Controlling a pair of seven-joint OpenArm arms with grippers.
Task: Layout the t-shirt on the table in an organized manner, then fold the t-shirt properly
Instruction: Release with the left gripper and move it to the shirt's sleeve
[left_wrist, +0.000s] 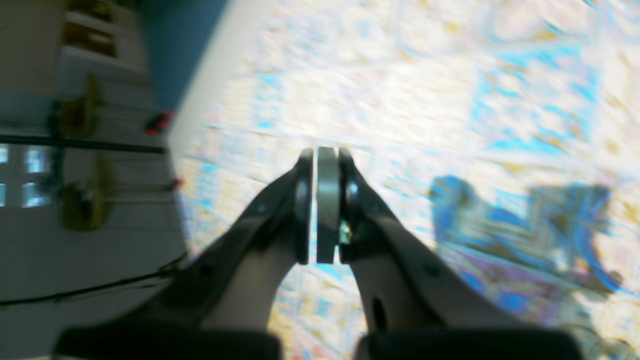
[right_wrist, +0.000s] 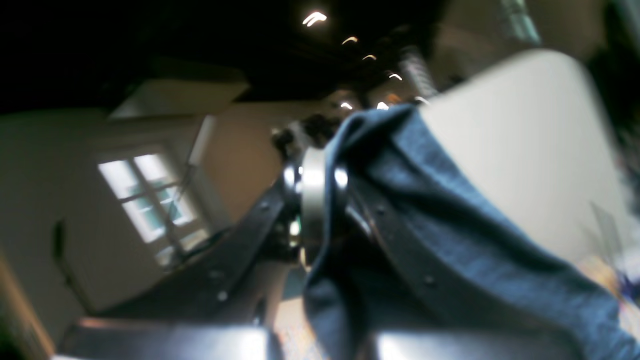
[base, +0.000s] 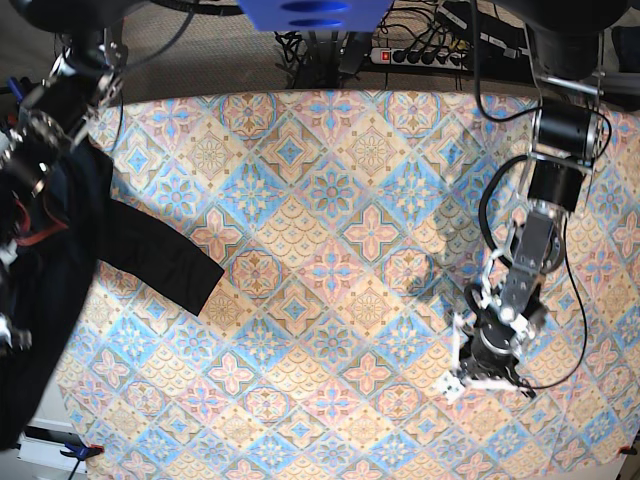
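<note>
Readable text: I find none in any of my three views.
surface (base: 330, 250): I see only the diamond tile pattern on it, no letters or numbers.
t-shirt (base: 150, 250): plain black where it lies at the surface's edge, nothing printed that I can read.
power strip (base: 425, 57): just beyond the surface's far edge; any marking is too small for me to read.
blue mount (base: 315, 13): above the surface's far edge, with dark oval marks and no legible characters.
Wrist views: too blurred for me to read anything.
</note>
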